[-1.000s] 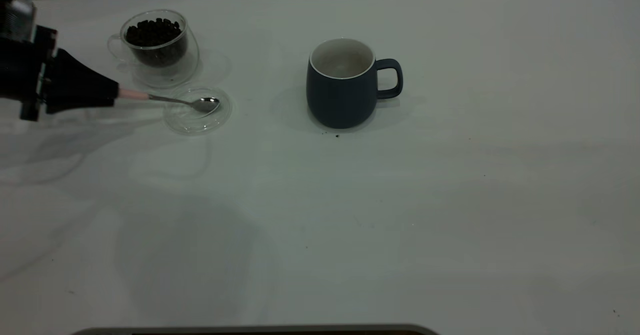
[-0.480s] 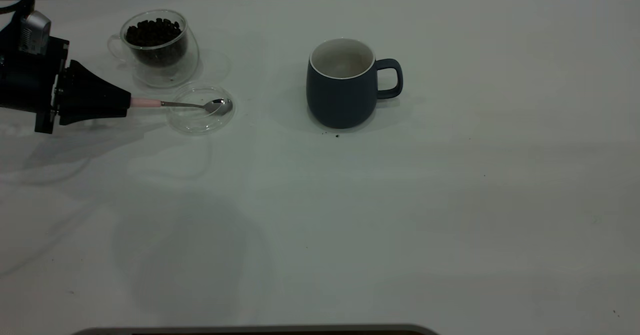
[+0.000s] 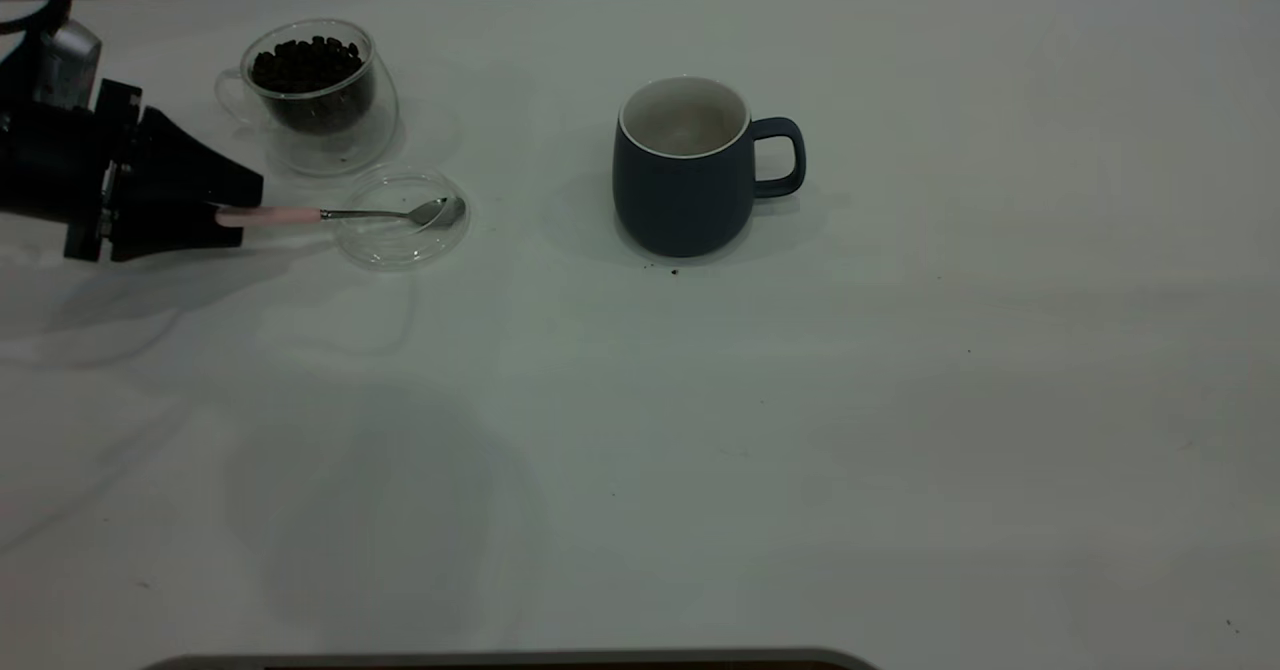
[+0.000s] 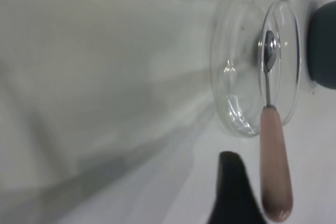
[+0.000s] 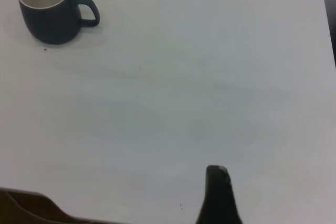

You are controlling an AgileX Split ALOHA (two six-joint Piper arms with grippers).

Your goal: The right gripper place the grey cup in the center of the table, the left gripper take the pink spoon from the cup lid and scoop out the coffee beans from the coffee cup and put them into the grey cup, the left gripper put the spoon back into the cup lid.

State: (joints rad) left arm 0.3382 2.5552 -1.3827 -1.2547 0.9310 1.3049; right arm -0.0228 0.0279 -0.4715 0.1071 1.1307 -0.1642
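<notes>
The pink-handled spoon point(image 3: 300, 215) lies with its metal bowl in the clear cup lid point(image 3: 385, 245) and its handle sticking out toward the left. My left gripper point(image 3: 250, 214) is open around the handle's end; in the left wrist view one finger point(image 4: 233, 187) stands apart from the spoon point(image 4: 275, 171), whose tip is free. The glass coffee cup point(image 3: 312, 80) full of beans stands just behind the lid. The dark grey cup point(image 3: 680, 190) stands mid-table, handle to the right. My right gripper is off the exterior view; one finger point(image 5: 218, 192) shows, far from the cup point(image 5: 50, 17).
A few dark crumbs point(image 3: 673, 271) lie on the table in front of the grey cup. The white table point(image 3: 800, 450) stretches bare to the front and right. The lid point(image 4: 231, 87) sits close against the coffee cup's base.
The left gripper lowered the spoon into the lid, then opened, so more of the pink handle shows. The cups have not moved.
</notes>
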